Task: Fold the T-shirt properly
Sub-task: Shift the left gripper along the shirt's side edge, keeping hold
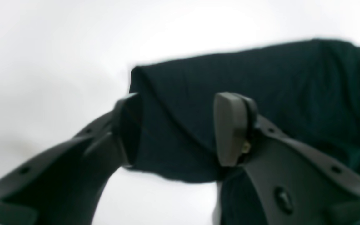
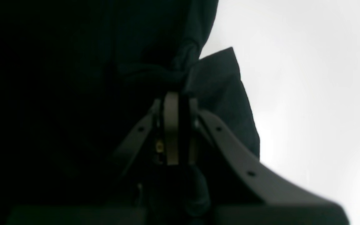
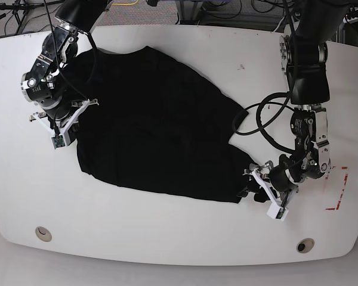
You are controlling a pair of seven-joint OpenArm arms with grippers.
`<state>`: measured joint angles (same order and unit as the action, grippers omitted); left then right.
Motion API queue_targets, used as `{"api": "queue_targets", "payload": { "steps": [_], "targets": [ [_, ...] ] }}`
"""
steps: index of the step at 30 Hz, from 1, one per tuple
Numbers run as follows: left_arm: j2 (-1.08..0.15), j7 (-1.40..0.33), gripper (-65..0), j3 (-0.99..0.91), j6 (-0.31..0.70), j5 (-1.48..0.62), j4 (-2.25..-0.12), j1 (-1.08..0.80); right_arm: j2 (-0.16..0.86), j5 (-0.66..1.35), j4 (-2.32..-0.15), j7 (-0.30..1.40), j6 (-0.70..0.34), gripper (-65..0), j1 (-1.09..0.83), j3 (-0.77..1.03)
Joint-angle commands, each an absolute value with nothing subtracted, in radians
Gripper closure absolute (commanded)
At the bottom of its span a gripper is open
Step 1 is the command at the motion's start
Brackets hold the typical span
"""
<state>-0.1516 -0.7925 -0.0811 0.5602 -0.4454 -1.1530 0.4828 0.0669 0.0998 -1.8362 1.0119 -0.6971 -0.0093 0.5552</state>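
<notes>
The black T-shirt point(image 3: 149, 125) lies spread over the middle of the white desk point(image 3: 179, 238), reaching from near the far left corner down toward the near right. It is not flat or square: the outline is slanted and one corner trails to the near right, so the fold looks barely begun.

The left gripper point(image 1: 180, 128) sits at that trailing corner near the desk's near right edge. Its jaws stand apart, and a folded edge of the shirt lies between them without being pinched. Judging by this, the corner is either being let go or lined up for a fresh hold.

The right gripper point(image 2: 177, 125) is at the shirt's far left edge, jaws pressed together on a bunched fold of black cloth. Holding this side probably anchors the shirt while the other end is worked.

A loop of black cable point(image 3: 259, 119) hangs off the left arm just beside the shirt's right edge and could snag on a sweep across. Red tape marks point(image 3: 340, 190) sit at the desk's right edge, and two round holes point(image 3: 43, 233) near the front edge, all clear of the cloth.
</notes>
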Motion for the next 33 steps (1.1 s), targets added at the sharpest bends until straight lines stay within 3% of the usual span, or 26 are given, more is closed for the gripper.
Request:
{"api": "queue_targets", "payload": {
  "steps": [1,11,19,29,33],
  "targets": [
    [-0.145,-0.754,-41.5,-0.075,0.565,-0.457,-1.145,0.522,0.079,0.106,-1.857,0.998,-0.698,0.0,0.003,0.557],
    [-0.081,-0.686,-48.4,-0.122,0.561,-0.455,-0.971,0.598,0.077,0.108,-1.854,0.994,-0.698,0.0,0.001,0.554],
    [-0.075,-0.688,-48.2,-0.182,0.564,-0.452,-0.949,0.588,0.076,0.106,-1.855,0.995,-0.698,0.0,0.001,0.553],
    [-0.122,-0.817,-46.4,-0.301,0.59,-0.453,-1.109,0.473,0.072,0.104,-1.865,0.993,-0.698,0.0,-0.001,0.547],
    [-0.14,-0.789,-46.4,-0.314,0.586,-0.459,-1.017,0.513,0.071,0.105,-1.865,0.989,-0.698,0.0,-0.003,0.55]
  ]
}}
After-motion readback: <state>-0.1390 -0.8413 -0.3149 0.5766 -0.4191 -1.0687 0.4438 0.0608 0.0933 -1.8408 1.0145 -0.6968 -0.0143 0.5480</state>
